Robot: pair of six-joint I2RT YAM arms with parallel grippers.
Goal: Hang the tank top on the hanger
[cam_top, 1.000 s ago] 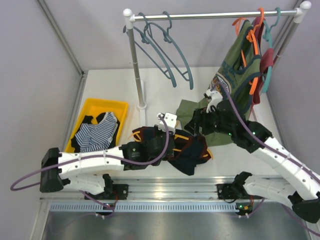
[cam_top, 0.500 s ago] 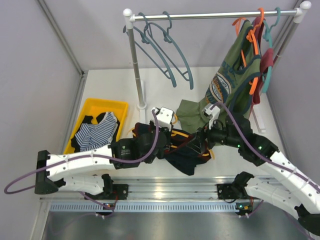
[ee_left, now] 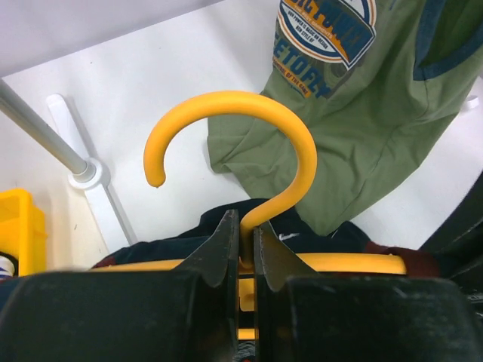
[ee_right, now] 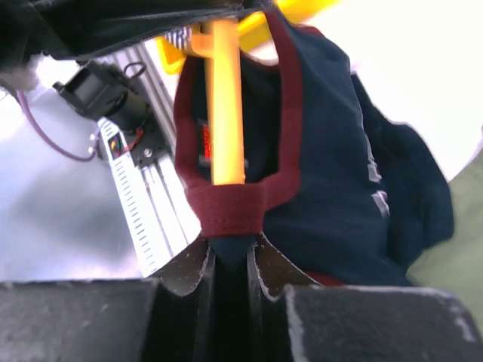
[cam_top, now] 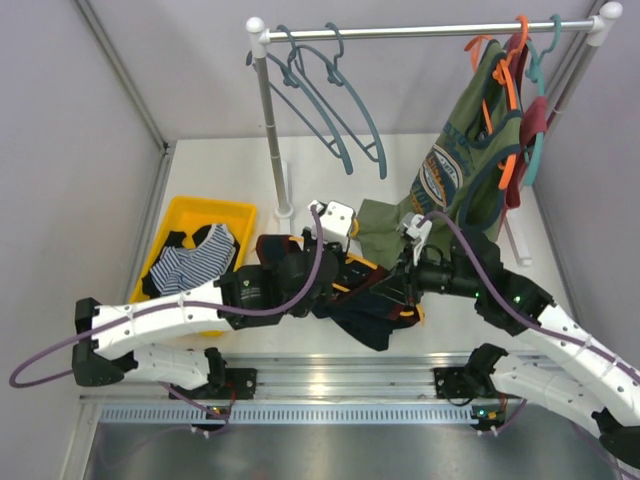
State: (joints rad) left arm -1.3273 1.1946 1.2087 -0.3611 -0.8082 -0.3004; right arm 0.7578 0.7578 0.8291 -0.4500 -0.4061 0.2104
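The yellow hanger [ee_left: 226, 100] stands with its hook up, and my left gripper [ee_left: 247, 234] is shut on the neck just below the hook. The dark navy tank top [cam_top: 365, 320] hangs bunched under the hanger near the table's front middle. In the right wrist view one hanger arm [ee_right: 225, 98] runs through a maroon-trimmed strap [ee_right: 226, 207]. My right gripper [ee_right: 230, 253] is shut on the navy cloth at that strap. In the top view the left gripper [cam_top: 335, 270] and right gripper [cam_top: 400, 280] face each other across the garment.
A yellow bin [cam_top: 180, 212] with a striped garment [cam_top: 190, 268] sits at the left. The rack's pole [cam_top: 272, 130] rises behind, with blue-grey hangers [cam_top: 340, 120] on its bar. An olive printed top [cam_top: 460, 160] hangs at the right, its hem on the table. A metal rail [cam_top: 340, 385] lines the front edge.
My right gripper came in from beside the olive top to the tank top and shut on the strap. My left arm lifted the hanger a little straight up.
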